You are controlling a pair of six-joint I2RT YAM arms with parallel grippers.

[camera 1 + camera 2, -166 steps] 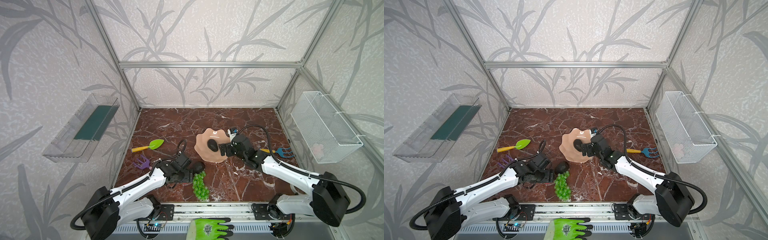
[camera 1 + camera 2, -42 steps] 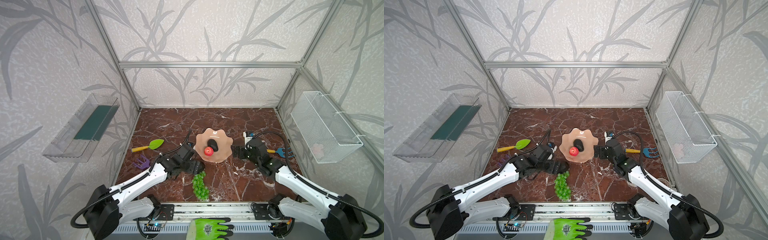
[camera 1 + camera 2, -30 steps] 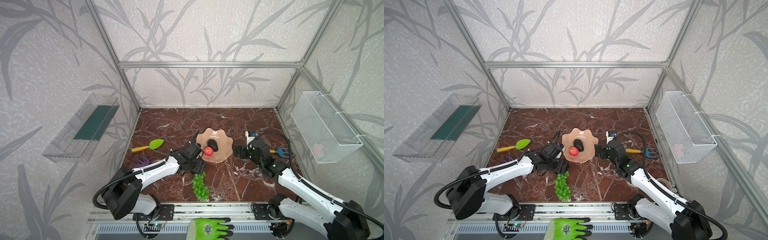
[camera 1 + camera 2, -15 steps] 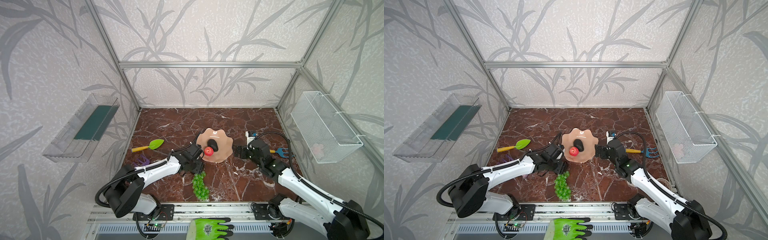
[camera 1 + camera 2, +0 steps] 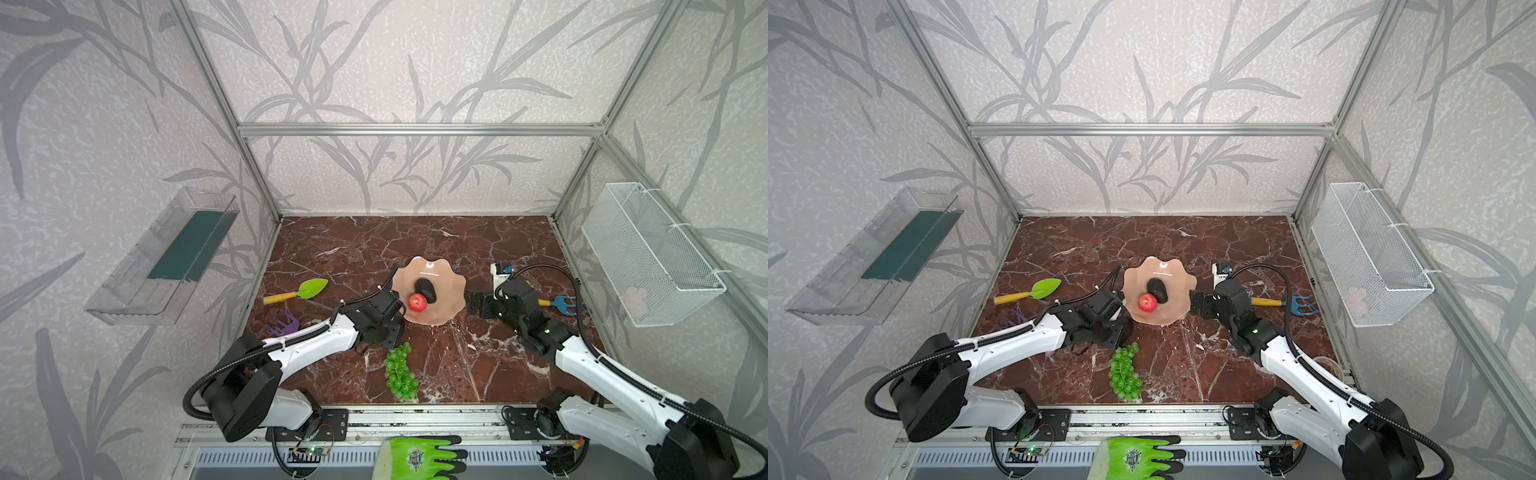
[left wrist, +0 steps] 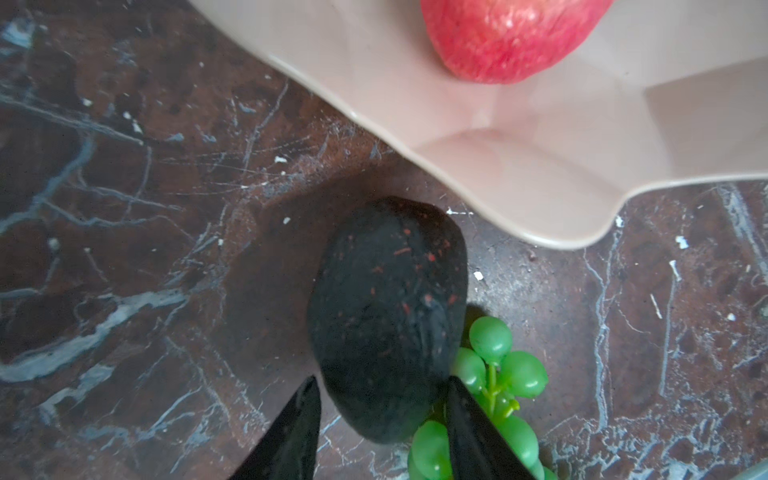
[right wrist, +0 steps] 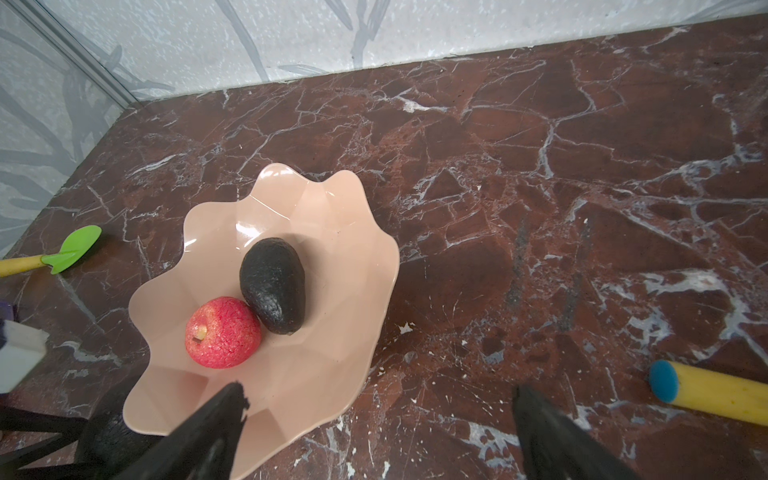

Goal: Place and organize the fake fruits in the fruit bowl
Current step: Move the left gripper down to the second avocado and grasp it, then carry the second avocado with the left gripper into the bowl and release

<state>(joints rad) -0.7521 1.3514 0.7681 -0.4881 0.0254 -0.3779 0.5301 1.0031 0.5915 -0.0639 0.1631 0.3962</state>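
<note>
The fruit bowl [image 7: 353, 332] holds an apple [image 7: 223, 332] and an avocado [image 7: 274, 284].

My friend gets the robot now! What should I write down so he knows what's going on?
The left claw is shut on the second avocado, just outside the bowl.
The right claw is open and empty, at the bowl's other side.
Done: the apple and first avocado lie touching in the bowl.
Left: put the held avocado in, then the grapes from the table.
</note>
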